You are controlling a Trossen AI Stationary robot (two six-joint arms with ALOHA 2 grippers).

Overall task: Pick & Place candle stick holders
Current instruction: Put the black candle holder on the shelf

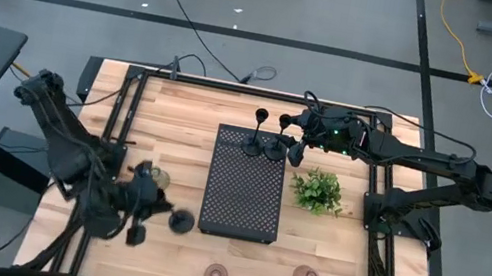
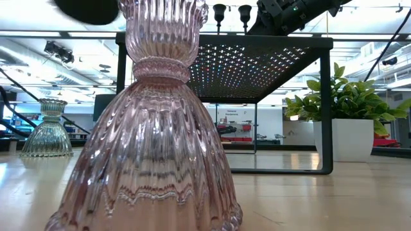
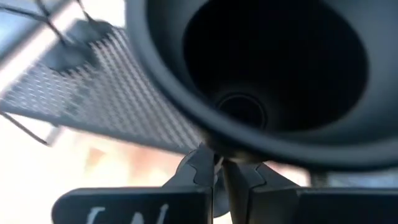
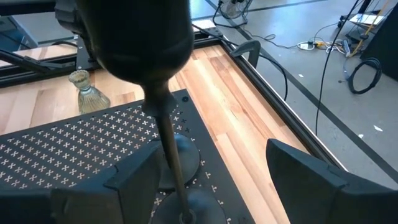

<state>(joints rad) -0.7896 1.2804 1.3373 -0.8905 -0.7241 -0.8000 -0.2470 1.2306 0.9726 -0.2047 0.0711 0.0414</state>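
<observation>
From above, the left arm (image 1: 71,153) is raised at the near left side of the counter (image 1: 180,106). It holds one black holder (image 1: 181,220) out sideways, just beside the black tray (image 1: 242,198). A green glass holder (image 1: 161,179) stands very near that arm. If the arm swings, I think it could bump the glass one and knock it over. Two more black holders (image 1: 258,130) stand close together on the far end of the tray. The right arm (image 1: 423,169) reaches to them, beside a leafy plant (image 1: 318,191). Two pink glass holders (image 1: 216,275) sit apart near the front edge of the counter.

From down low, one pink glass holder (image 2: 151,147) fills the view. It is see-through, with ribs, a wide skirt and a narrow neck. The green one (image 2: 50,131) is farther back on the left. The tray stands up on thin legs, so a holder pushed off its edge would fall and might break or roll.

In the left wrist view, the left fingers (image 3: 196,171) are clenched on the thin stem of the black holder, and its big round end is right up close. The stem is skinny, so it could slip or spin in the grip.

In the right wrist view, the right fingers (image 4: 130,180) are spread wide, one on each side of a black holder's stem (image 4: 168,143), not touching it. The holder stands on the tray, right next to the other one's base. A crooked squeeze could tip both.
</observation>
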